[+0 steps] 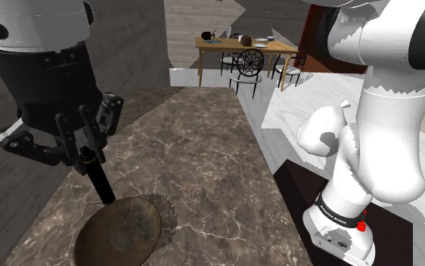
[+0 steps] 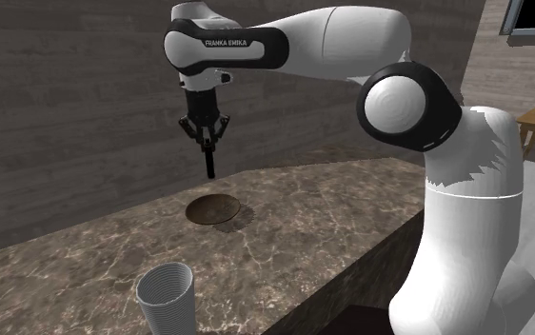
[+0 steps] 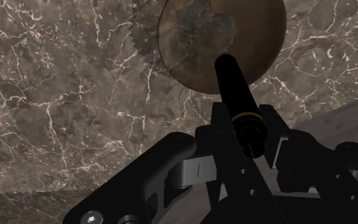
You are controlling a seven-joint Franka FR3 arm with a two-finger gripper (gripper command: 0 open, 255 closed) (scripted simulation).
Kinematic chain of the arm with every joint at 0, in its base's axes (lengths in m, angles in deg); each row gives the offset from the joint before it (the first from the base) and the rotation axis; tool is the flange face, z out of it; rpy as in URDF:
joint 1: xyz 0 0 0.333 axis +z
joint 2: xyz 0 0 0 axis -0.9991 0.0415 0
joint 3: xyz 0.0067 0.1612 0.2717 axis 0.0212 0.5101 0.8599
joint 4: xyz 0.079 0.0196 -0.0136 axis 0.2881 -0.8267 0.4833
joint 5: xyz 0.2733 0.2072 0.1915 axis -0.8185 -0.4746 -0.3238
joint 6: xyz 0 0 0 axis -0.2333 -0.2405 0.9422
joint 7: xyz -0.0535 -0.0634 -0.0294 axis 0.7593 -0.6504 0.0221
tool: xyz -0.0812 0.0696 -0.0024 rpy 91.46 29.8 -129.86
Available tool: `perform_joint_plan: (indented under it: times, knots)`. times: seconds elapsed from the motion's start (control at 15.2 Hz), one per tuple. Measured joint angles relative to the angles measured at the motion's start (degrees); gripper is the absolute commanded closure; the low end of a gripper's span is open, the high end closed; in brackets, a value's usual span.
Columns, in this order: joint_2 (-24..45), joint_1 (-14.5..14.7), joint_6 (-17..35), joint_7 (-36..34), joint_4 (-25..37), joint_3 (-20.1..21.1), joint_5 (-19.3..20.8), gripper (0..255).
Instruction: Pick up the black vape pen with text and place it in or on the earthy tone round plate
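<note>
My black gripper (image 1: pixel 88 157) is shut on a black vape pen (image 1: pixel 97 180) with a thin gold ring, holding it by its upper end so that it hangs nearly upright. In the second exterior view the gripper (image 2: pixel 208 138) carries the pen (image 2: pixel 209 162) in the air a little way above the brown round plate (image 2: pixel 211 209). In the shoulder view the pen's lower tip hangs just beyond the far rim of the plate (image 1: pixel 119 233). The wrist view has the pen (image 3: pixel 234 86) pointing down over the plate (image 3: pixel 197 38), clasped between the fingers.
The plate lies on a dark marbled counter (image 1: pixel 196 159). A ribbed white cup (image 2: pixel 166 297) stands near the counter's front edge in the second exterior view. A dark wall (image 2: pixel 66 105) runs behind the counter. A wooden table with chairs (image 1: pixel 245 49) stands far off.
</note>
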Motion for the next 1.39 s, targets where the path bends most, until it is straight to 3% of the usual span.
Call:
perform_joint_plan:
  times: [1.39]
  knots:
    - [-1.7,-1.7,15.4,-1.4,-17.1,-0.4,-0.5,255]
